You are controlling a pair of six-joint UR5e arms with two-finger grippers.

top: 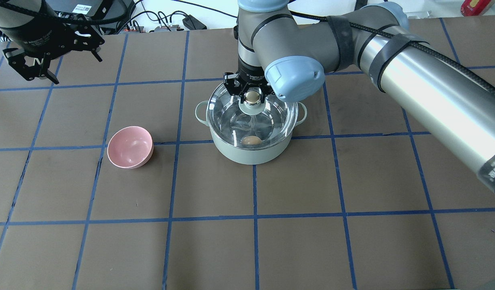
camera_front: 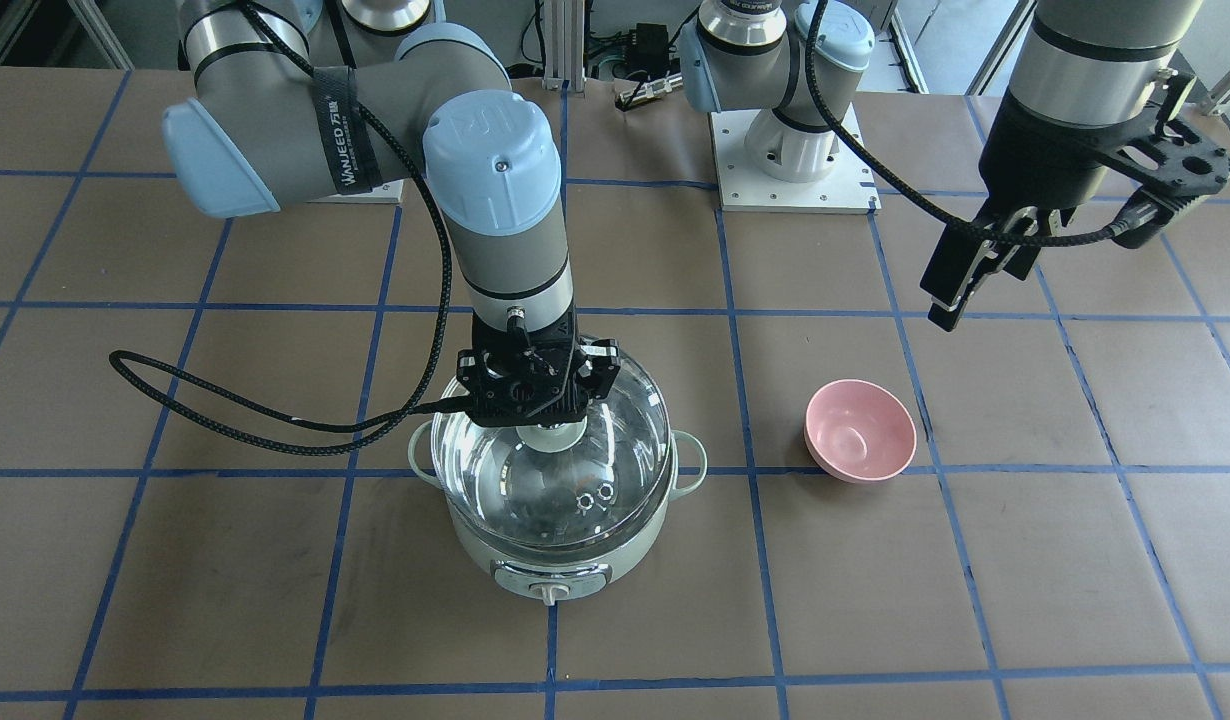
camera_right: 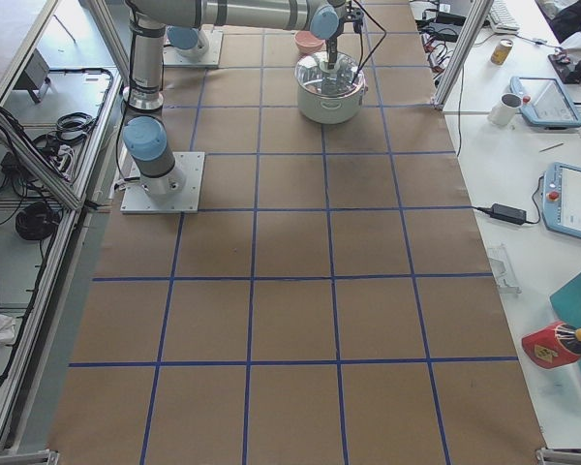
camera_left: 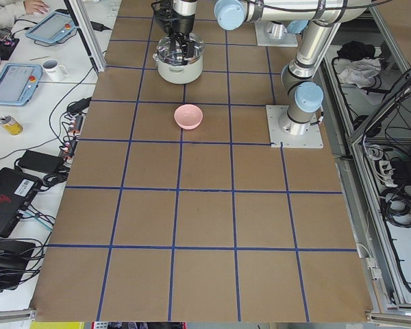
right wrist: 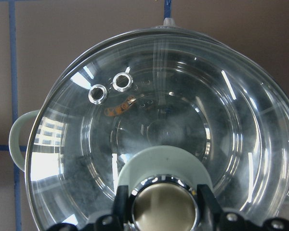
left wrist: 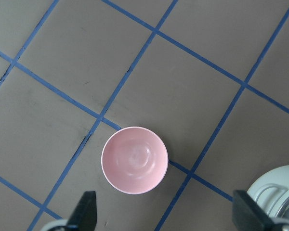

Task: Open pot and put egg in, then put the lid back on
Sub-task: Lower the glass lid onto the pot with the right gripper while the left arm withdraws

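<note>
One pot [top: 253, 155] is counted, fitted with two loop handles [top: 200, 112] [top: 302, 111] and one control knob [camera_front: 549, 594]. It is covered by one lid [camera_front: 535, 490], on which one round knob [right wrist: 164, 211] and two steam holes [right wrist: 97, 93] [right wrist: 121, 81] are counted, and one egg [top: 251, 140] is seen through the glass. One pink bowl [top: 130, 146] is counted on the table [top: 271, 241]. Two arms are counted, the left arm [camera_front: 1095, 60] and the right arm [camera_front: 505, 230], carrying one left gripper [left wrist: 164, 216] and one right gripper [top: 252, 96]; two handheld tablets [camera_left: 51, 31] [camera_left: 10, 81], one white mug [camera_left: 53, 66] and one can [camera_left: 10, 125] are counted on the side bench.
</note>
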